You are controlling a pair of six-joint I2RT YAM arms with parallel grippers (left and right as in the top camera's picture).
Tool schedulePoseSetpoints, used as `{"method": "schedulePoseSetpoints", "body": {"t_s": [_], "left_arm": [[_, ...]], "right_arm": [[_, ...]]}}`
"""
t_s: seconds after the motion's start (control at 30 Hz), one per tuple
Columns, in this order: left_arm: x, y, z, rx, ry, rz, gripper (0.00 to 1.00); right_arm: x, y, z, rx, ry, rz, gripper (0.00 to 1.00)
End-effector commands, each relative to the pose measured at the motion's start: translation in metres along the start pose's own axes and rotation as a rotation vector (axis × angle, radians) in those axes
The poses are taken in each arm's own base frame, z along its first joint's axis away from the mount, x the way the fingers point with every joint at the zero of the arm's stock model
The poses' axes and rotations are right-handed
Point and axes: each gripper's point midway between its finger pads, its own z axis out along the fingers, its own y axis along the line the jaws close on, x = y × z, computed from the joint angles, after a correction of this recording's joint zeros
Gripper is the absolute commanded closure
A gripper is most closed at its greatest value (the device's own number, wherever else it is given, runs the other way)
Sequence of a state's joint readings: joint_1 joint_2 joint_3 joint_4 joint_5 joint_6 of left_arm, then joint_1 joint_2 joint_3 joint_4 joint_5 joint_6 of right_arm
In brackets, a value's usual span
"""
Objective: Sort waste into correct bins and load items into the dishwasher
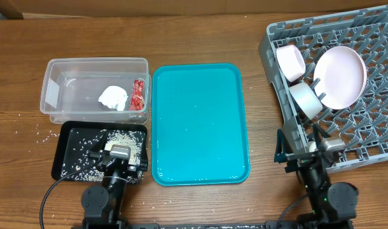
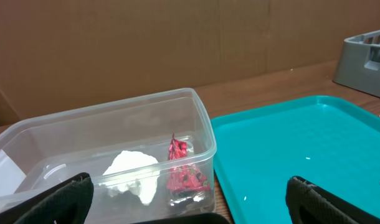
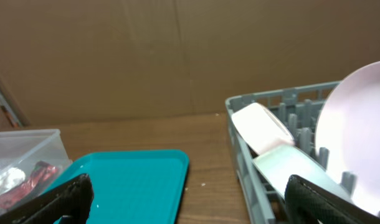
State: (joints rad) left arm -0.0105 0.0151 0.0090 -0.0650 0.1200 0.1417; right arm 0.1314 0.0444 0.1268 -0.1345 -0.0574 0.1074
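The clear tub (image 1: pixel 60 76) holds the white napkin wad (image 1: pixel 114 97) and the red wrapper (image 1: pixel 139 93); both also show in the left wrist view, napkin (image 2: pixel 134 173) and wrapper (image 2: pixel 184 174). The black tray (image 1: pixel 70 149) holds rice grains (image 1: pixel 121 138). The grey dish rack (image 1: pixel 372 38) holds a large white plate (image 1: pixel 339 76) and two bowls (image 1: pixel 291 62) (image 1: pixel 306 98). My left gripper (image 2: pixel 190 199) is open and empty over the black tray's right half, toward the back. My right gripper (image 3: pixel 190 199) is open and empty by the rack's front left corner.
The teal tray (image 1: pixel 199 124) lies between the bins and the rack, bare. Loose rice grains (image 1: pixel 38 135) are scattered on the wooden table left of the black tray. A cardboard wall (image 2: pixel 177 43) stands behind the table.
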Motion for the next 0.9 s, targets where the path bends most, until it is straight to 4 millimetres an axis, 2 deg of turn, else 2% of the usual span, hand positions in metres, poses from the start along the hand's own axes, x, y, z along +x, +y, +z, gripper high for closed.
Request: {"method": "schedulePoseSetpoints", "body": {"t_s": [0.0,0.37,0.87], "left_arm": [[0.000,0.002,0.000,-0.008,-0.004,0.015,0.00],[0.000,0.002,0.000,-0.008,-0.004,0.015,0.00],[0.000,0.002,0.000,-0.008,-0.004,0.015,0.00]], "right_arm": [[0.016,0.002,0.004,-0.038,-0.035,-0.007,0.00],[0.035,0.000,0.005,-0.033,0.024,-0.001,0.00],[0.034,0.000,0.005,-0.034,0.023,-0.001,0.00]]}}
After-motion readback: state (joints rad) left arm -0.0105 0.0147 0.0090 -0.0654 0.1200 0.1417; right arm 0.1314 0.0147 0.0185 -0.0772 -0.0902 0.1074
